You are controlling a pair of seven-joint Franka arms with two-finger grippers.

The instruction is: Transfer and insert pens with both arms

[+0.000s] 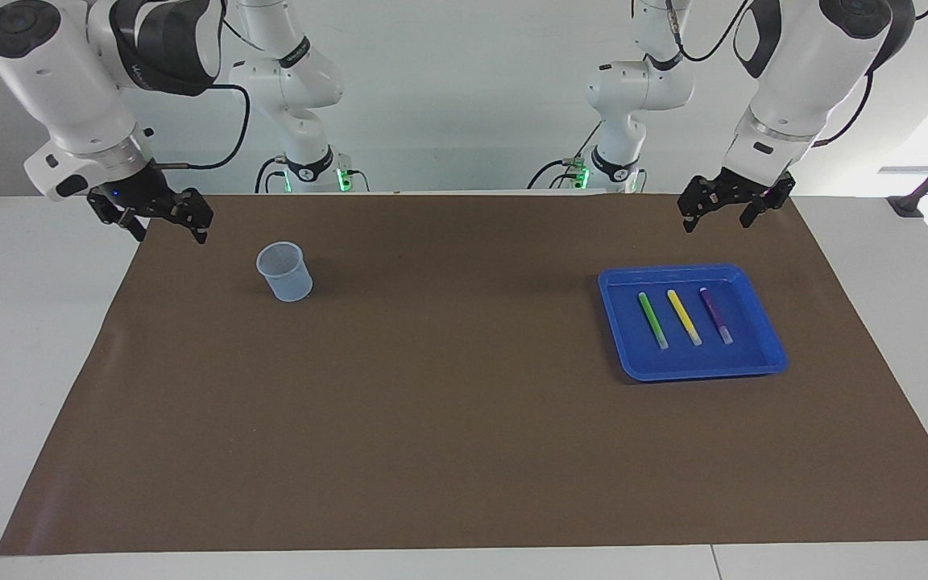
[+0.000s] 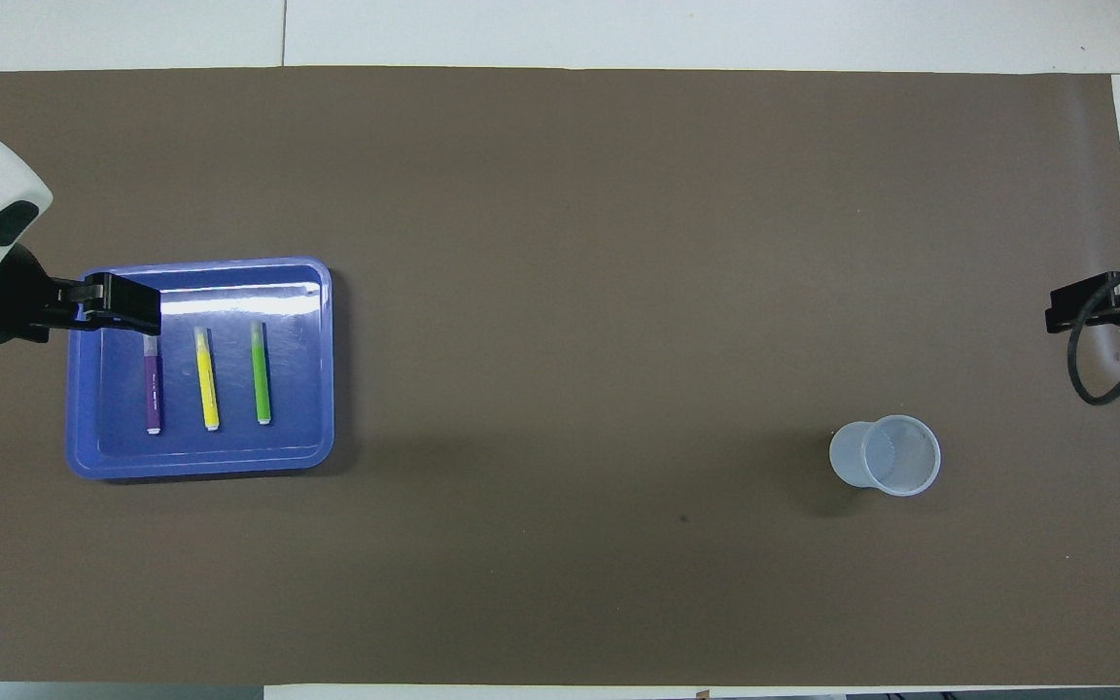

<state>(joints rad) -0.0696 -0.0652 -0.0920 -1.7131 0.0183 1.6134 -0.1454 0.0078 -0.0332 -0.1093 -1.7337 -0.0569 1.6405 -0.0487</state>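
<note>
No legible text, label, brand, number or sign anywhere. Faint lettering on the black cover of the right arm, too small to make out.

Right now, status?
Left gripper and right gripper open, empty, raised. Three pens lying in blue tray; cup empty. Nothing in the way.

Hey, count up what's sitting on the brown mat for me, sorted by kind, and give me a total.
Pens: 3, one green, one yellow, one purple, all lying in the tray
Blue tray: 1
Clear plastic cup: 1
Total: 5
</note>
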